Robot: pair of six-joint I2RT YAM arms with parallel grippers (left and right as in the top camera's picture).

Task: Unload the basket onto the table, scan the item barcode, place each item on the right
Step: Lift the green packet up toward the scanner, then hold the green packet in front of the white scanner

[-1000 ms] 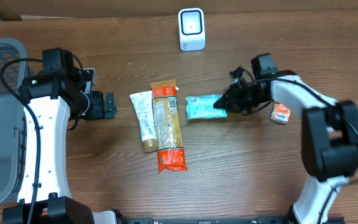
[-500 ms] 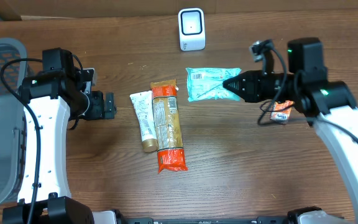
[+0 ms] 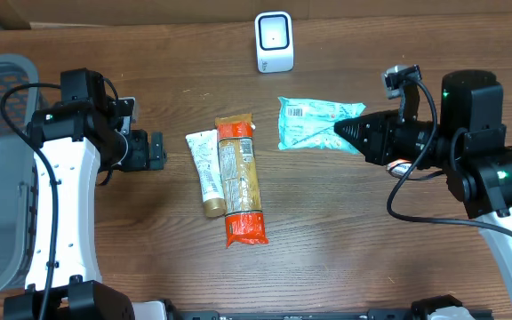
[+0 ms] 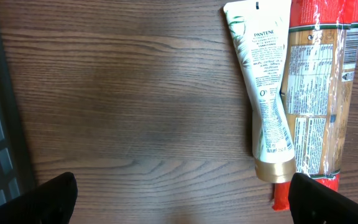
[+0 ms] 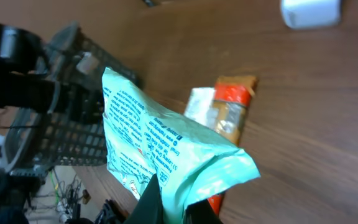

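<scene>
**A:** What's nearest, low in the overhead frame?

**B:** A tube [image 3: 205, 169] and an orange pack [image 3: 240, 182], lying side by side and touching at the middle of the table [image 3: 149, 267]. Neither is in play.

**A:** And the left gripper [image 3: 154, 149]?

**B:** It hovers just left of the tube with its fingers wide apart, holding nothing. Its own camera shows mostly bare wood between the tips.

**A:** Where's the item, then?

**B:** It's right of centre. The right gripper [image 3: 343, 133] has its fingers clamped on the right end of the packet [image 3: 314, 122]. The right wrist view shows the packet held clear of the table.

**A:** Can you see the code?

**B:** Yes, the barcode [image 3: 299, 113] is at the packet's left end, facing up at the overhead camera.

**A:** And the scanner [image 3: 274, 41]?

**B:** It stands at the top centre of the frame, apart from the packet, up and to its left.

**A:** So which step is this?

**B:** I'd say it's the carry. The item is gripped but not yet presented to the scanner.

**A:** What does the next move call for?

**B:** The packet probably has to go up and left toward the scanner. The wrist would then turn so the barcode faces the scanner's window rather than the ceiling. The grip has to stay firm, because the film looks soft and could sag.
</scene>
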